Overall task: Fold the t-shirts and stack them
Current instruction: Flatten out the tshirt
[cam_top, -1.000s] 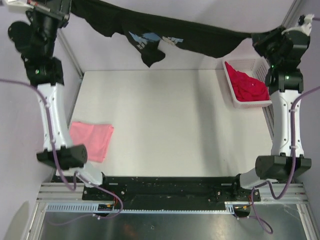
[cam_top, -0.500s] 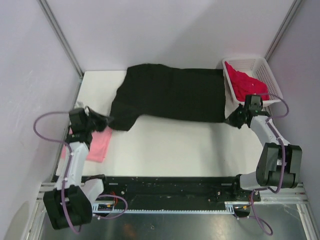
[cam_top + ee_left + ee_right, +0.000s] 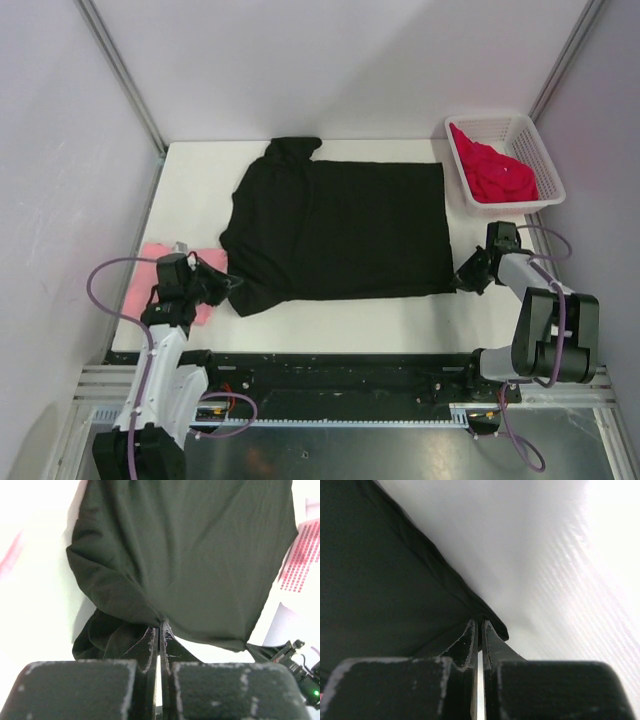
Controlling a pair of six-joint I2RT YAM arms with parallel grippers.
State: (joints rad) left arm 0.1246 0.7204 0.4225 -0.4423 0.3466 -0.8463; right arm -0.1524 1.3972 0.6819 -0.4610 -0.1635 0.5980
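The black t-shirt [image 3: 340, 228] lies spread flat across the middle of the white table, print side hidden. My left gripper [image 3: 232, 284] is shut on its near left corner, beside a sleeve; the cloth [image 3: 190, 560] fans away from the pinched fingers [image 3: 150, 642]. My right gripper [image 3: 462, 272] is shut on the near right corner, where the black hem [image 3: 385, 580] meets the fingertips [image 3: 470, 635]. A pink t-shirt [image 3: 150, 262] lies folded at the table's left edge, partly under the left arm. A crimson-red t-shirt [image 3: 492, 170] is piled in the basket.
The white lattice basket [image 3: 540, 152] stands at the back right corner. Metal frame posts rise at the back left [image 3: 120, 70] and back right [image 3: 565, 55]. The table's near edge meets a black rail [image 3: 340, 360] between the arm bases.
One second ago both arms held the black t-shirt stretched high in the air. They have since swung it down onto the table and drawn it toward the near edge, flattening it.
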